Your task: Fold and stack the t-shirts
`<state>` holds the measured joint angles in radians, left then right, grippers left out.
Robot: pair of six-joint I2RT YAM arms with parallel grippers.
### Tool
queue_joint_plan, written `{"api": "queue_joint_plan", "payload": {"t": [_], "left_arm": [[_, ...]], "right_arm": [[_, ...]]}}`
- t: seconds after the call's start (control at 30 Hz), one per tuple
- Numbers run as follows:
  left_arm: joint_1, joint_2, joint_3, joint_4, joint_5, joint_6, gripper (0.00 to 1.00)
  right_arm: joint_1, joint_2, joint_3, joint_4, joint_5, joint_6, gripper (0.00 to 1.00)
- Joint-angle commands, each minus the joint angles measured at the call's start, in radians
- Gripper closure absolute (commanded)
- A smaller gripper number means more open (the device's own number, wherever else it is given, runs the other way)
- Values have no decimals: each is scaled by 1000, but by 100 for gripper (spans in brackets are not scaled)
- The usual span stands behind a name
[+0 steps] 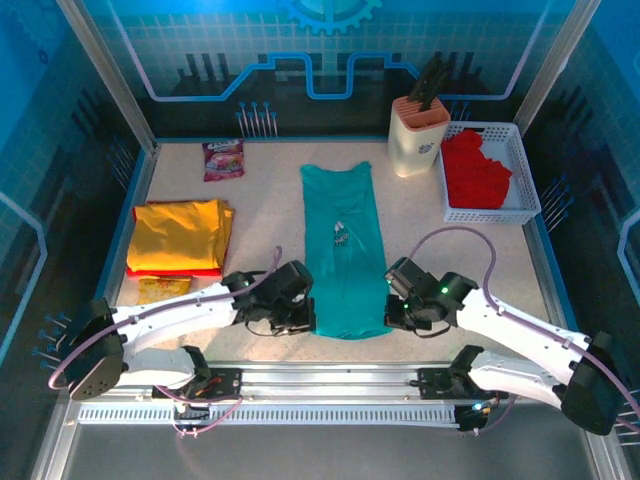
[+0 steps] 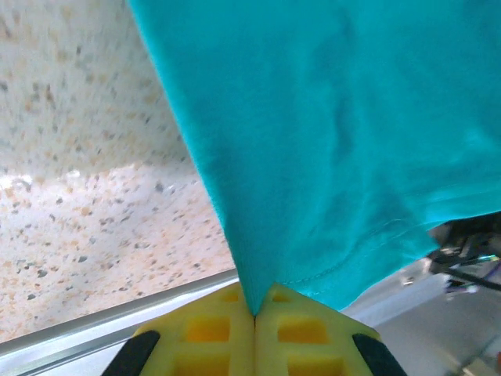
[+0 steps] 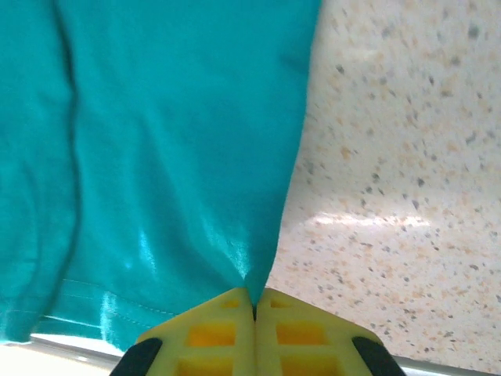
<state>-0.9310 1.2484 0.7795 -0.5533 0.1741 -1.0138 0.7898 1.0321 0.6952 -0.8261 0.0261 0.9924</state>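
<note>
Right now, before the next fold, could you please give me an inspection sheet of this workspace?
Surface: speckled table, flat.
Job's things: teal t-shirt in a long strip, centre; yellow t-shirt folded on red fabric, left; red cloth heaped in white basket, far right.
Clutter: pink packet; orange packet; knife block.
End effectors: left end effector and right end effector each shut on a near corner of the teal t-shirt.
Cables: lilac cables arch over both arms.
Surroundings: blue walls, metal frame.

Left gripper (image 1: 305, 320) and right gripper (image 1: 392, 312) contact the near hem corners of the teal t-shirt (image 1: 345, 240), which extends flat between them and away beyond both.
</note>
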Motion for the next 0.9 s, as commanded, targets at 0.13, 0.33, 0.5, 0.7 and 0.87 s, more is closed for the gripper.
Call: {"api": "queue_joint_plan", "payload": {"t": [0.13,0.33,0.5,0.7,0.87], "left_arm": [[128,53,163,-161,-13,154,100],[213,148,297,-157,-20,225,100],[273,247,375,-136,-20,281,100],[358,356,509,-147,-22,356,100],[412,458,614,-150,-17,402,100]], "right_arm": [[-106,107,162,27,-17,-100,100],[-207,234,291,81,-67,-186,100],[-296,335,379,125,-131,-239,100],[-371,444,477,152,-177,-286,100],[-416,552,543,184,-212,-309,100]]}}
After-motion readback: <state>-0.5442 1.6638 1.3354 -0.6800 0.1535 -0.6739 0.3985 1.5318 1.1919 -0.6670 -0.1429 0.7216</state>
